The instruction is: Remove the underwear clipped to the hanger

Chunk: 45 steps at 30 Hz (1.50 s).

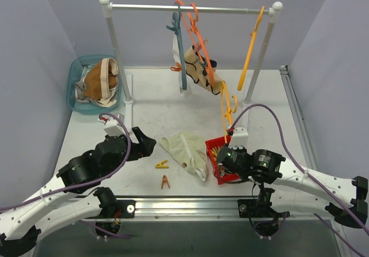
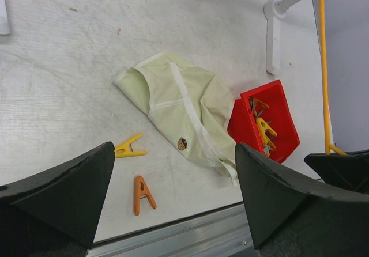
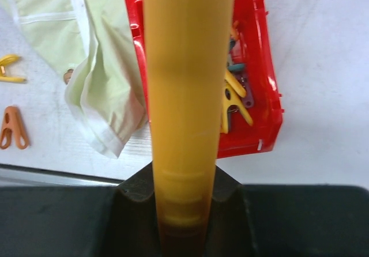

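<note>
A beige and brown underwear (image 1: 203, 75) hangs clipped to orange hangers on the rack, with a white piece (image 1: 175, 52) by a blue hanger (image 1: 181, 55). A pale cream underwear (image 1: 184, 149) lies flat on the table; it also shows in the left wrist view (image 2: 179, 110) and the right wrist view (image 3: 98, 55). My right gripper (image 1: 223, 152) is shut on the lower end of a yellow-orange hanger (image 1: 226, 107), whose bar runs between the jaws (image 3: 187, 67). My left gripper (image 1: 144, 142) is open and empty, left of the cream underwear.
A teal basket (image 1: 75, 72) at back left holds brown and cream underwear (image 1: 102, 81). A red bin (image 1: 214, 156) of clothespins sits by the right gripper. A yellow clothespin (image 1: 162, 165) and an orange clothespin (image 1: 165, 182) lie near the front rail. Rack posts (image 1: 118, 55) stand behind.
</note>
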{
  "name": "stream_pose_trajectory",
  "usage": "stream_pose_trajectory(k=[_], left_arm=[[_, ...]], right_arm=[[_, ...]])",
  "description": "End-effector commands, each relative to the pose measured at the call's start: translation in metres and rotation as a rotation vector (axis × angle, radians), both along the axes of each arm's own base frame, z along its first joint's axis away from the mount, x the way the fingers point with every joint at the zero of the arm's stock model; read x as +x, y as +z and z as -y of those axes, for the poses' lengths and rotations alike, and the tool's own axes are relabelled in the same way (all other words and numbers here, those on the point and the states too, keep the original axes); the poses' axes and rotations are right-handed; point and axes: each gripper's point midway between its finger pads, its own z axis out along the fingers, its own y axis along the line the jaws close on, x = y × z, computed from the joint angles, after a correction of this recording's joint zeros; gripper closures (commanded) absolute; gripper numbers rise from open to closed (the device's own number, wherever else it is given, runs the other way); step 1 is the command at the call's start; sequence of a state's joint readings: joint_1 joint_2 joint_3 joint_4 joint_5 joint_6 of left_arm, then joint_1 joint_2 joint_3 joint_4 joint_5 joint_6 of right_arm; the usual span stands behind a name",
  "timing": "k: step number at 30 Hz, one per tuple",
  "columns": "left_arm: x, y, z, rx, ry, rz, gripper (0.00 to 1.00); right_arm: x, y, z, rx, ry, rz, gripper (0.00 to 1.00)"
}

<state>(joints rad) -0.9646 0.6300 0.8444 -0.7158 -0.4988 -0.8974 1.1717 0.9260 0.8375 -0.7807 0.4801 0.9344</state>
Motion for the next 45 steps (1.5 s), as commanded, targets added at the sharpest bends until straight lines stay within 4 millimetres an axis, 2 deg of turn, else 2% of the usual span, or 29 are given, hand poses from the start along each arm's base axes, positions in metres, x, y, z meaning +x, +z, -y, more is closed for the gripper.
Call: stream_pose_trajectory(k=[1,4,7,16,21,28,33,40,45], left_arm=[[0.001,0.008,0.000,-0.007,-0.005,0.018,0.06],[0.000,0.009,0.001,-0.014,-0.010,0.018,0.06],[0.000,0.007,0.002,-0.017,-0.013,0.011,0.06],[0.000,0.001,0.008,-0.037,-0.026,0.007,0.06],[0.000,-0.001,0.009,-0.036,-0.029,0.000,0.06],[-0.003,-0.008,0.006,-0.054,-0.021,-0.007,0.06],[-0.002,-0.011,0.007,-0.048,-0.022,-0.012,0.06],[-0.002,-0.009,0.007,-0.050,-0.021,-0.008,0.06],[-0.003,-0.010,0.004,-0.046,-0.014,-0.008,0.06]], right_arm=[[0.010,0.011,0.027,-0.123,-0.063,0.054,1.00],[0.011,0.014,0.025,-0.131,-0.049,0.060,1.00],[0.004,0.011,0.024,-0.105,-0.028,0.034,1.00],[-0.026,-0.018,0.039,-0.024,0.017,-0.064,1.00],[-0.029,-0.010,0.040,0.021,0.051,-0.048,1.00],[-0.025,-0.005,0.053,0.062,0.009,0.012,1.00],[-0.016,-0.002,0.057,0.021,-0.019,0.053,1.00],[-0.002,0.004,0.045,-0.047,-0.014,0.080,1.00],[0.007,0.009,0.024,-0.058,0.037,0.099,1.00]])
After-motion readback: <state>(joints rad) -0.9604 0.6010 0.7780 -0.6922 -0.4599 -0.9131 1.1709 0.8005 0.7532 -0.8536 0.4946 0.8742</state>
